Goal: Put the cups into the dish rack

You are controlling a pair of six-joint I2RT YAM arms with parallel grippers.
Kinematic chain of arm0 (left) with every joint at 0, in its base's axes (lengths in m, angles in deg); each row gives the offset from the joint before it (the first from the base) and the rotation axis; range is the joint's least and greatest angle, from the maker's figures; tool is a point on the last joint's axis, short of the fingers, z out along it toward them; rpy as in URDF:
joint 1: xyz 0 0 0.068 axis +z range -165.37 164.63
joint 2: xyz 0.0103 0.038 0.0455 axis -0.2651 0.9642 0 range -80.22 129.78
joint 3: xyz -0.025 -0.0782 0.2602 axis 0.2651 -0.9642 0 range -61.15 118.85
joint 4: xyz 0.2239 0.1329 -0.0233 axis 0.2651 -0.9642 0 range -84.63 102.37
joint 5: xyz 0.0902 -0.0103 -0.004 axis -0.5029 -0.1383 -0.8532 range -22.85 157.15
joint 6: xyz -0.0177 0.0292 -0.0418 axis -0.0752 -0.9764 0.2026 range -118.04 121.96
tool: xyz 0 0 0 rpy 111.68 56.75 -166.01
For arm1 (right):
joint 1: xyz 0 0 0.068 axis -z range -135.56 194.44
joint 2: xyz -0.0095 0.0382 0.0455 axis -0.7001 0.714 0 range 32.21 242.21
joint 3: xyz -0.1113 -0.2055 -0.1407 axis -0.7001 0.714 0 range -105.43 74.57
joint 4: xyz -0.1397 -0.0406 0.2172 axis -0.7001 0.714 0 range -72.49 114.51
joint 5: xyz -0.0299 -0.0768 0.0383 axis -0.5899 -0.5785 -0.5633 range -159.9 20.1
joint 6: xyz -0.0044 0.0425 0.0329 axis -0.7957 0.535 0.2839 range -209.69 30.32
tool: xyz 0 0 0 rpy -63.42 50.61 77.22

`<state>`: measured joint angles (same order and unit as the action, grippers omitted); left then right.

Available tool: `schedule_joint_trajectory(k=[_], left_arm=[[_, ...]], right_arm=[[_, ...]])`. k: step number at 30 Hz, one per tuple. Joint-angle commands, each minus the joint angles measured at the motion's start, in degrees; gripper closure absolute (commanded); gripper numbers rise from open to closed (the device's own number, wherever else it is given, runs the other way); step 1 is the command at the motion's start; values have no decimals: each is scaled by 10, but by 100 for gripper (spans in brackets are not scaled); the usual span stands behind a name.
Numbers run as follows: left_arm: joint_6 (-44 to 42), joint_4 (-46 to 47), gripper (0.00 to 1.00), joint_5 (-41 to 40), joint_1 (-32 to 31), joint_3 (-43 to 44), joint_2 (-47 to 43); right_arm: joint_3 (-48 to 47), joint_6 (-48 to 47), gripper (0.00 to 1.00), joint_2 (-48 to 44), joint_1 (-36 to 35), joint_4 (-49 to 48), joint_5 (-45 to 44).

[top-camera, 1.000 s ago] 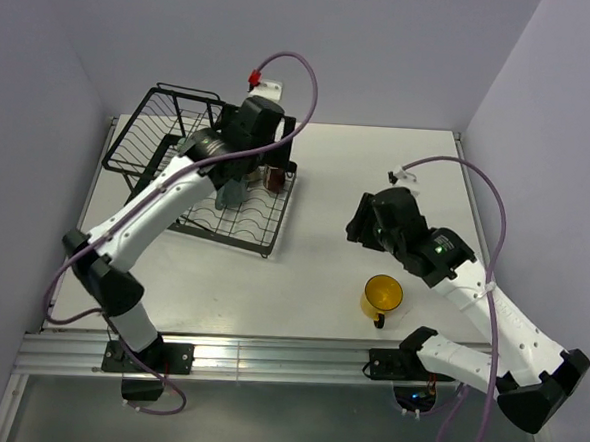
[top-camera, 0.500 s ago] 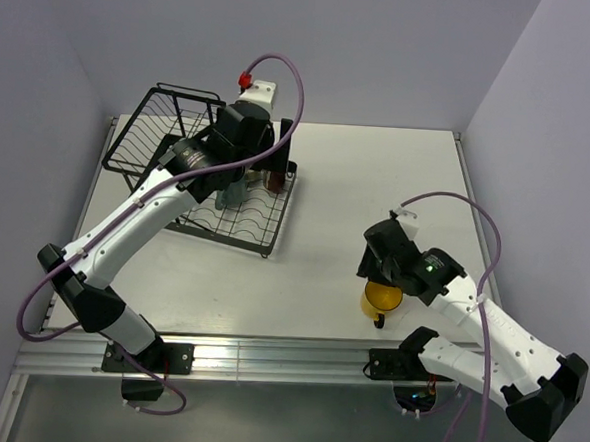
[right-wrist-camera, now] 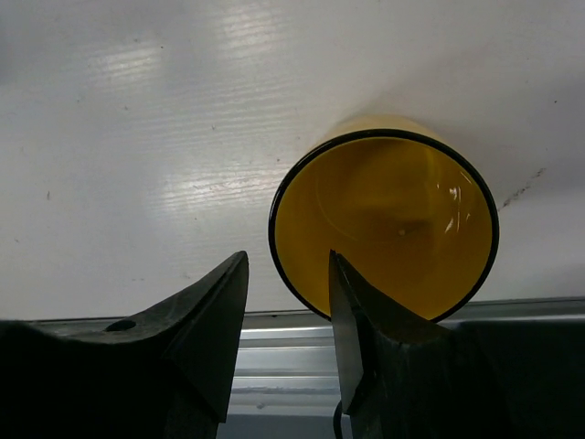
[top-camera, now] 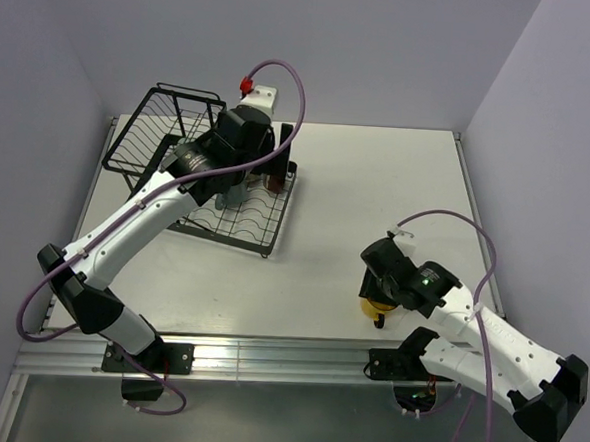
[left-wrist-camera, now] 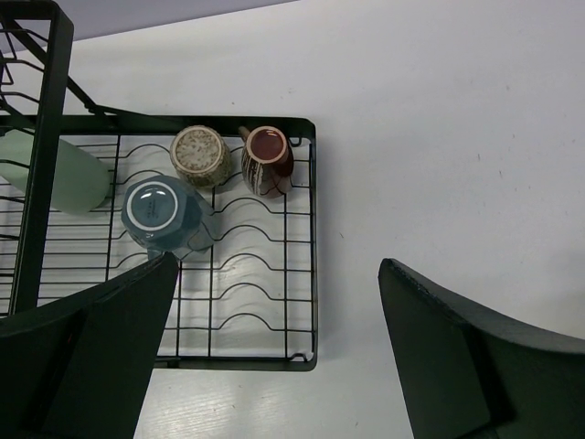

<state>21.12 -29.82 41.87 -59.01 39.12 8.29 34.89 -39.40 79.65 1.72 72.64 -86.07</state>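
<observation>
Four cups (left-wrist-camera: pixel 201 155) stand in the dish rack (left-wrist-camera: pixel 313 274); the left arm reaches over it, left tool (left-wrist-camera: pixel 279 265) spread wide, empty. Only the yellow mug (right-wrist-camera: pixel 384 229) remains, upright on the surface (right-wrist-camera: pixel 137 137). The right arm is folded low, right tool (right-wrist-camera: pixel 288 258) astride its rim; whether it pinches, I cannot tell.

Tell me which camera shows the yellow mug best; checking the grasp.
Right wrist: the yellow mug is close, mouth in view, the right tool straddling its rim. Top external shows only a yellow sliver under the right arm. Left wrist misses it.
</observation>
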Motion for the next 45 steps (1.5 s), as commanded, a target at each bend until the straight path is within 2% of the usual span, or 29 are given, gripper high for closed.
schedule_joint_trajectory(k=[1, 9, 11, 13, 17, 18, 19, 23, 29, 33, 36, 37, 38, 41, 45], left_arm=[[2, 26, 1, -1, -5, -7, -35], [6, 29, 1, -3, -5, -17, -35], [10, 29, 1, -6, -5, -24, -38], [16, 34, 1, -5, -6, -36, -49], [24, 46, 1, 6, -6, -73, -81], [25, 47, 1, 7, -6, -77, -86], [26, 47, 1, 7, -6, -82, -98], [30, 56, 1, 24, -6, -108, -127], [44, 113, 1, 118, -4, -141, -173], [63, 147, 1, 208, 21, -155, -199], [77, 178, 1, 284, 43, -176, -214], [81, 206, 1, 310, 50, -184, -219], [95, 221, 1, 358, 58, -202, -222], [120, 262, 1, 432, 86, -220, -230], [130, 280, 1, 466, 108, -226, -221]], right_arm=[[12, 16, 52, 5, -9, -6, -7], [13, 3, 52, 72, -11, -64, -7], [12, 1, 58, 85, -11, -76, -10], [9, 3, 70, 91, -11, -79, -6], [8, -4, 84, 98, -11, -101, -1], [7, -7, 89, 114, -11, -102, -2], [7, -8, 100, 120, -11, -105, -1], [-15, -14, 100, 97, -12, -123, -4], [-163, -63, 100, 96, -7, -191, 33], [-243, -84, 100, 115, 11, -276, 123], [-269, -82, 100, 132, 34, -344, 173], [-274, -77, 100, 138, 42, -375, 214], [-281, -74, 100, 149, 51, -391, 236], [-276, -45, 100, 164, 98, -470, 340], [-250, 5, 100, 168, 144, -599, 448]])
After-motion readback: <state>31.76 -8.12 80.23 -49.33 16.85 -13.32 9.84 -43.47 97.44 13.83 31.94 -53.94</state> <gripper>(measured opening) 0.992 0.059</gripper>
